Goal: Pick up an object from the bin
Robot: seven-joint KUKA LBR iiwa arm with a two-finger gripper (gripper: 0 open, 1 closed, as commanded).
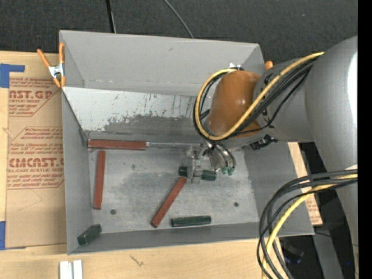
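My gripper (200, 168) is low over the bin floor, right of centre, under the orange wrist cover. A small dark green block (186, 172) lies right at the gripper's tip and is partly hidden by it. Whether it is held, I cannot tell. A red-brown stick (168, 201) lies on a slant, its upper end touching or nearly touching the green block. A dark green bar (190, 220) lies flat near the front wall, below the gripper.
A red-brown stick (116, 145) lies along the back wall. Another red-brown stick (99, 179) runs front to back by the left wall. A small dark block (89, 233) sits in the front left corner. The arm and its cables cover the bin's right side.
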